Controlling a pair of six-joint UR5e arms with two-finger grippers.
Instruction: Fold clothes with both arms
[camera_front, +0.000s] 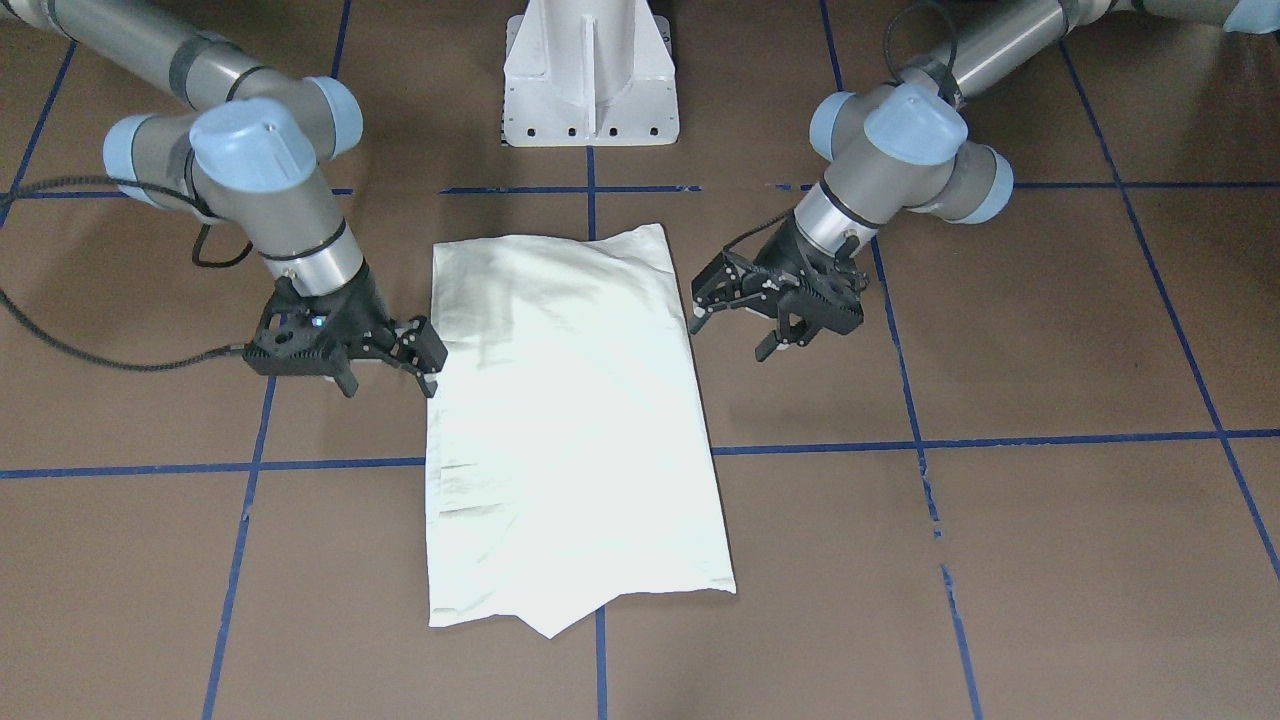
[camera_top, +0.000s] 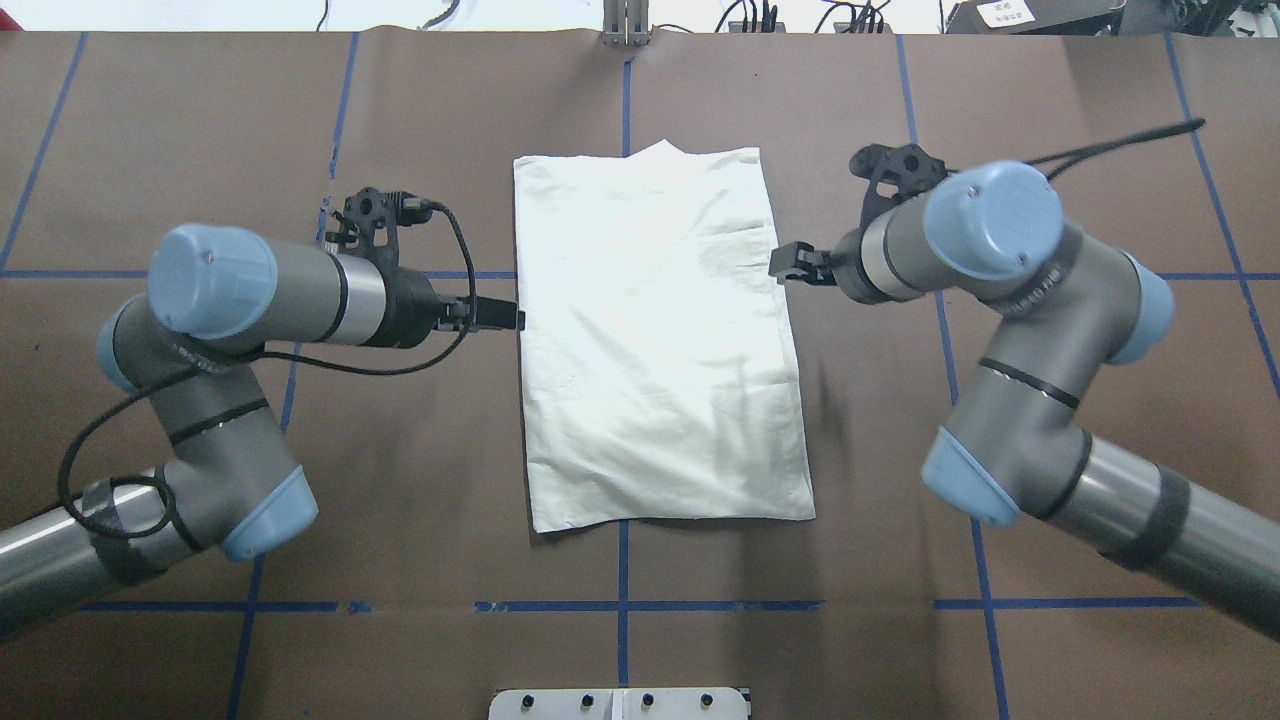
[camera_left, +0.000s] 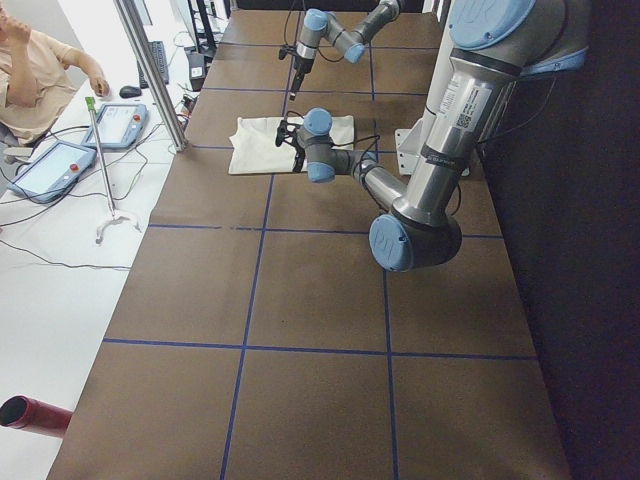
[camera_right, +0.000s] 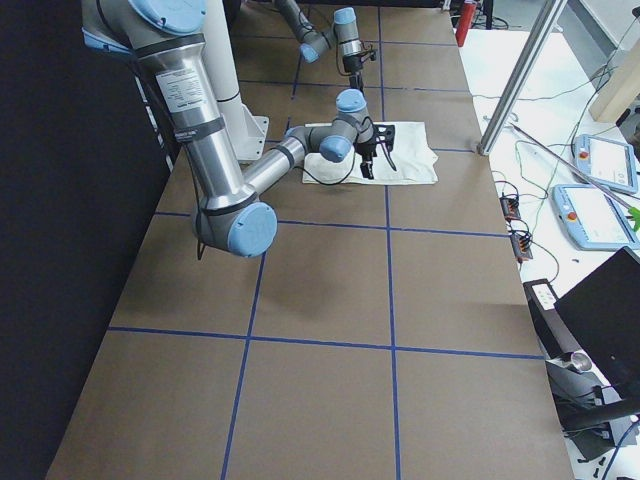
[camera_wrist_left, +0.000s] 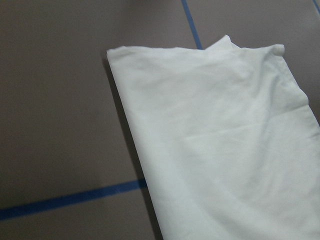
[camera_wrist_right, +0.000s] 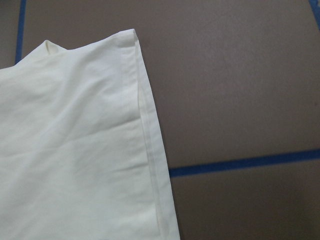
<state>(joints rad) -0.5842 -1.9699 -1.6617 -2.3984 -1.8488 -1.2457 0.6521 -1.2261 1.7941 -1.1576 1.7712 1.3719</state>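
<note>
**Station Status**

Nearest the robot stands the white pedestal (camera_top: 620, 703). Beyond it, the cream T-shirt (camera_top: 655, 340) lies flat at the middle of the brown desk (camera_top: 300, 450), folded to a long rectangle, plain side up. The left gripper (camera_front: 731, 338) has its fingers spread and is empty, just beside one long edge. The right gripper (camera_front: 388, 384) is likewise spread and empty at the opposite edge, possibly touching it. A small fabric point projects from the far edge.
</note>
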